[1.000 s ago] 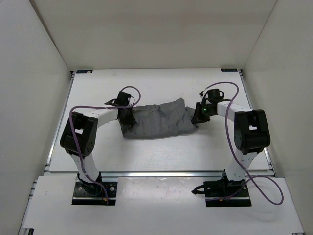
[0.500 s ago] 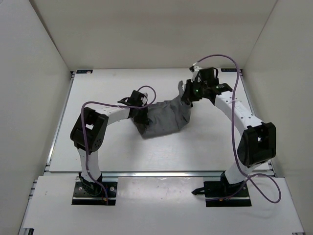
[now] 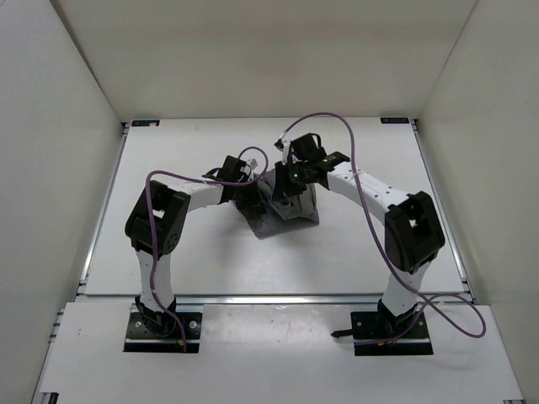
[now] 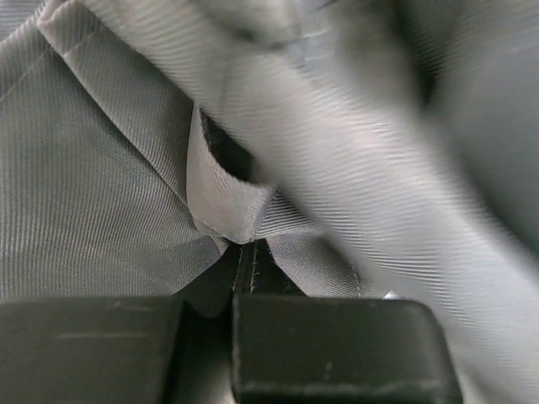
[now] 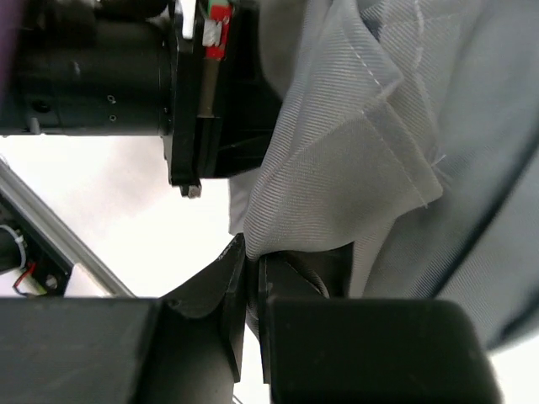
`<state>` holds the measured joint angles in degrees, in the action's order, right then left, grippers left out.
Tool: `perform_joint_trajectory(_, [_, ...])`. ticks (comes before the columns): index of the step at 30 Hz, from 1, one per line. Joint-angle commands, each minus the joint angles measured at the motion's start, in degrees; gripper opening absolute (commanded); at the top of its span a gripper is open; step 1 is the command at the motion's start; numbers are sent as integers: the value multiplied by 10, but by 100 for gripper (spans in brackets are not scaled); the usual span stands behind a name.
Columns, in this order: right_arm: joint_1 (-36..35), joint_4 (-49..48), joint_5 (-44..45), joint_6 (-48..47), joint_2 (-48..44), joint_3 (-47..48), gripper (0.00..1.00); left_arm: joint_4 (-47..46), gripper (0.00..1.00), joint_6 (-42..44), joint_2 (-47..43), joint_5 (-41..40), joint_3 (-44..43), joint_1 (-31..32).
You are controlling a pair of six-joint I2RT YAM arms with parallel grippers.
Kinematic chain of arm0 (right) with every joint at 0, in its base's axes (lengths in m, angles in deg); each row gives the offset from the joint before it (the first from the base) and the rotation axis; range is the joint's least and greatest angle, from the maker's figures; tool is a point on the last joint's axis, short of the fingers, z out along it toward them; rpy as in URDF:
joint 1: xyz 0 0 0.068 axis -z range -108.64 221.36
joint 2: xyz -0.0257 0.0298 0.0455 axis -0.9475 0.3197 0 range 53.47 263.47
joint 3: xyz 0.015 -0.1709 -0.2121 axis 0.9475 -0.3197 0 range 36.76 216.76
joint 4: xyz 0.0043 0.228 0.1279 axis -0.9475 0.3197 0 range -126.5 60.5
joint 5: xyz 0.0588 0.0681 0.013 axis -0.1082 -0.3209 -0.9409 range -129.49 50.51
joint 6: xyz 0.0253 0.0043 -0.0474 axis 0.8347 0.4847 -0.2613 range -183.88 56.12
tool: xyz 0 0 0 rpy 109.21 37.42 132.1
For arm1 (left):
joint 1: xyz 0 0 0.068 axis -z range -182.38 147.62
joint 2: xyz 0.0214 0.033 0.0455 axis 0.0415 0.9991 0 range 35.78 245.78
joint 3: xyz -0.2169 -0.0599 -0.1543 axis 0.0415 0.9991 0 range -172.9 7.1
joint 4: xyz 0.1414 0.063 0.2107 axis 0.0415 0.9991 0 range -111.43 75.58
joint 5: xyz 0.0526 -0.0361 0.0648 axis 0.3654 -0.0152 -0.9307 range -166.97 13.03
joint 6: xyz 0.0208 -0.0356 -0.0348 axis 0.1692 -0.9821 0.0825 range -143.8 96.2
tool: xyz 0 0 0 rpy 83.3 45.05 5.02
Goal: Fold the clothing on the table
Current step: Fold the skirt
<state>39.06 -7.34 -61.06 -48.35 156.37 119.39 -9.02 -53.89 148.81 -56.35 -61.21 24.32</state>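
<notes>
- Since a second ago, the right gripper [image 3: 286,183] is carried leftward with one end of the dark grey, finely ribbed fabric garment [image 3: 288,220], which is now doubled into a narrow heap.
- The large flat white table [image 3: 168,252] is enclosed by plain white walls [image 3: 269,59]; a metal rail [image 3: 278,296] is set along its near edge.
- The garment is seen mid-table, soft, creased, with stitched hems.
- It is clamped by both grippers: the left gripper [image 3: 253,197] at its left edge, the right on a folded hem.
</notes>
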Motion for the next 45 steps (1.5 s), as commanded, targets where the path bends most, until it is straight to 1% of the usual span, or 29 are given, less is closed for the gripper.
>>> perform_joint_trajectory(1, [-22, -30, -24, 26, 26, 45, 0, -9, 0, -12, -5, 31, 32, -10])
perform_joint_trajectory(6, [-43, -37, -47, 46, 66, 61, 0, -27, 0, -26, -25, 45, 55, -28])
perform_joint_trajectory(8, [-45, -59, -55, 59, 72, 54, 0, -33, 0, -27, -34, 47, 63, -31])
perform_joint_trajectory(9, [-49, -70, -64, 66, 73, 53, 4, -28, 0, -26, -38, 50, 68, -37])
perform_joint_trajectory(11, [-51, -73, -67, 64, 71, 56, 20, -17, 0, -23, -57, 52, 71, -46])
perform_joint_trajectory(12, [-52, -67, -62, 64, 67, 63, 32, -12, 4, -21, -64, 53, 74, -57])
perform_joint_trajectory(13, [-51, -65, -57, 55, 63, 72, 43, 0, 18, -17, -79, 59, 75, -65])
perform_joint_trajectory(14, [-50, -59, -48, 53, 58, 77, 48, 2, 26, -16, -97, 60, 78, -78])
perform_joint_trajectory(16, [-44, -54, -45, 48, 35, 98, 66, 16, 52, -2, -126, 71, 75, -96])
perform_joint_trajectory(17, [-44, -47, -38, 49, 28, 105, 72, 33, 57, 13, -144, 67, 70, -106])
perform_joint_trajectory(18, [-35, -44, -32, 52, 14, 118, 75, 59, 65, 19, -158, 54, 54, -115])
perform_joint_trajectory(19, [-27, -43, -27, 48, 4, 124, 82, 71, 71, 33, -163, 48, 40, -117])
perform_joint_trajectory(20, [-23, -43, -18, 48, -8, 127, 83, 100, 72, 48, -182, 28, 35, -124])
perform_joint_trajectory(22, [-2, -41, -1, 49, -32, 114, 83, 127, 79, 54, -209, -12, 21, -136])
perform_joint_trajectory(24, [16, -48, 19, 50, -64, 80, 78, 127, 80, 56, -251, -30, 27, -149])
perform_joint_trajectory(26, [35, -63, 32, 63, -86, 19, 50, 118, 73, 43, -276, -24, 40, -163])
perform_joint_trajectory(27, [42, -69, 28, 62, -92, 2, 43, 103, 65, 42, -287, -16, 45, -168])
perform_joint_trajectory(28, [51, -73, 31, 61, -95, -24, 29, 91, 54, 38, -294, -8, 49, -161])
perform_joint_trajectory(29, [49, -71, 46, 56, -93, -39, 17, 81, 38, 33, -296, 3, 56, -151])
perform_joint_trajectory(30, [51, -61, 55, 49, -82, -43, 6, 56, 30, 24, -300, 17, 61, -135])
perform_joint_trajectory(31, [48, -46, 61, 39, -65, -43, 3, 40, 17, 22, -300, 13, 70, -126])
perform_joint_trajectory(32, [43, -39, 63, 35, -53, -41, 0, 26, 9, 11, -298, 13, 77, -97])
perform_joint_trajectory(33, [41, -41, 63, 31, -46, -42, 0, 16, 3, 11, -295, 11, 76, -87])
perform_joint_trajectory(34, [40, -41, 64, 31, -34, -44, 0, 11, 0, 10, -290, 13, 75, -64])
perform_joint_trajectory(35, [36, -43, 64, 28, -28, -44, 0, 7, 0, 15, -283, 7, 72, -55])
perform_joint_trajectory(37, [36, -56, 61, 23, -21, -55, 1, 1, 0, 16, -273, 7, 71, -13])
perform_joint_trajectory(40, [40, -86, 50, 20, -15, -81, 0, -24, 0, 8, -262, -14, 103, 19])
perform_joint_trajectory(43, [55, -104, 45, 13, -2, -96, 0, -46, 0, 2, -256, -71, 165, 29])
perform_joint_trajectory(45, [71, -109, 32, 7, 1, -108, 0, -52, 0, -6, -244, -76, 209, 19])
